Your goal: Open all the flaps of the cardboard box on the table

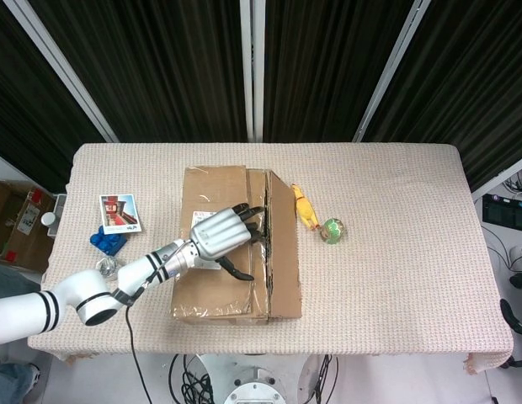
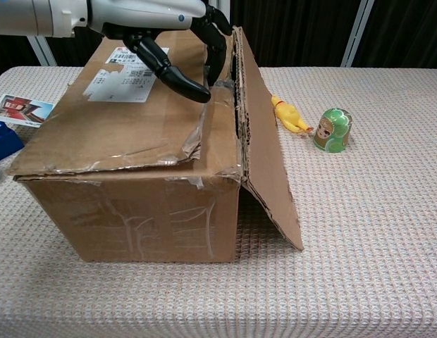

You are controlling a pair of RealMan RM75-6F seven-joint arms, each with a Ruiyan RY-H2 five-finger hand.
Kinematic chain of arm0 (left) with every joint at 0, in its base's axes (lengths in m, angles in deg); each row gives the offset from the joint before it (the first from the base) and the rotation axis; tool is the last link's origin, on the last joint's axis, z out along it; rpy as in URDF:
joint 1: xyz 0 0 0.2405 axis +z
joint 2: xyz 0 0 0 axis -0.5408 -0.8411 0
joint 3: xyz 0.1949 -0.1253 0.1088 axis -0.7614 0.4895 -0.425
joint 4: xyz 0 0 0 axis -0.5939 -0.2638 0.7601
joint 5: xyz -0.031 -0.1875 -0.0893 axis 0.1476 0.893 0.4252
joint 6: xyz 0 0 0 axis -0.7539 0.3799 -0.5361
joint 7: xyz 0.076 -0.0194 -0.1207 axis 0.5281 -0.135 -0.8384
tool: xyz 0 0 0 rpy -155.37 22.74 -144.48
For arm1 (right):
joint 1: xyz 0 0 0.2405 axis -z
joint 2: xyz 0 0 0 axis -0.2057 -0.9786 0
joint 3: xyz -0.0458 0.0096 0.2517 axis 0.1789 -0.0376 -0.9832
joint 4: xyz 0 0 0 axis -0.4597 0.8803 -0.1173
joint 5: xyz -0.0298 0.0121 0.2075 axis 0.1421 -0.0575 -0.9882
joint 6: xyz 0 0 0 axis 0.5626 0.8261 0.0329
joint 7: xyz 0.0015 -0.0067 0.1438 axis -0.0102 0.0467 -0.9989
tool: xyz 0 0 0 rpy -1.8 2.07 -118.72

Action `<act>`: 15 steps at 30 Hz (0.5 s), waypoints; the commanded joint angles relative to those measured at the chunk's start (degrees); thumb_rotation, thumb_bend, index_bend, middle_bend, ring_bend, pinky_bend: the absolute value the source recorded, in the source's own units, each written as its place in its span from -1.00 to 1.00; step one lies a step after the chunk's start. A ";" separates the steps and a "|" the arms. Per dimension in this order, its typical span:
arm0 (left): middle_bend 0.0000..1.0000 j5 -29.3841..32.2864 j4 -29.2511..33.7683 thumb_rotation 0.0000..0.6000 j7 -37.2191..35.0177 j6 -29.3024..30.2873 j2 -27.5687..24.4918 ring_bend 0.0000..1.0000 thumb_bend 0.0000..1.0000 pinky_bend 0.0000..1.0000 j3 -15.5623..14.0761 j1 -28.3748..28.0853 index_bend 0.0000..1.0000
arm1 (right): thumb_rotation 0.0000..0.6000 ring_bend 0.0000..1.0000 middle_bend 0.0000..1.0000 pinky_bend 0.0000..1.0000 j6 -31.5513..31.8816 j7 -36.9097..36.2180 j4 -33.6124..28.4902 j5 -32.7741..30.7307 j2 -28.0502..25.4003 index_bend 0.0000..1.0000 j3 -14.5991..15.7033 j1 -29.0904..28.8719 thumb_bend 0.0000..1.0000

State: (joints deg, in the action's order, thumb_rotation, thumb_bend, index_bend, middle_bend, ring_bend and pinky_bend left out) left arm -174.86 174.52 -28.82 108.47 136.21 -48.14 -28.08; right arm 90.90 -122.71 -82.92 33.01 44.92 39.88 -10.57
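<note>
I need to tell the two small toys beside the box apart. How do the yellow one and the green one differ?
The yellow toy is long, thin and lies flat; the green toy is rounded, dome-shaped and stands upright. The yellow toy sits nearer the cardboard box. Both rest on the table, untouched.

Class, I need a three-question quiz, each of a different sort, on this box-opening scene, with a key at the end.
1. True or false: the right-side flap of the cardboard box hangs open, sloping down to the table.
2. Multiple choice: the left hand is A) flat on the table, B) over the box top with fingertips at the seam, C) holding the green toy.
3. Fill in: the thing lying between the box and the green toy is a yellow rubber ______.

Key: 1 true; 2 B; 3 chicken.
</note>
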 commanded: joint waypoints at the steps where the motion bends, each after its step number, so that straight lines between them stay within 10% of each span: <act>1: -0.19 -0.44 0.33 -0.58 0.88 0.41 -0.65 -0.84 -1.00 -0.63 -0.25 -0.05 -0.13 | 1.00 -1.00 -1.00 -1.00 -0.16 0.02 -0.04 0.01 0.00 -1.00 -0.09 -0.07 -0.35; 15: -0.12 2.31 7.05 -0.58 4.96 2.20 -10.26 -0.84 -1.00 -0.63 0.67 1.67 -0.08 | 1.00 -1.00 -1.00 -1.00 -1.06 -0.32 0.04 0.17 0.17 -1.00 -0.47 -0.42 -0.35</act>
State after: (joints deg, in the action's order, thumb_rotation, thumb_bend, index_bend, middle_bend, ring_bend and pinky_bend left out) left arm -173.62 180.20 -24.91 110.61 127.64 -47.67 -26.97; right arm 89.85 -123.05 -82.86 33.16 45.10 39.41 -10.98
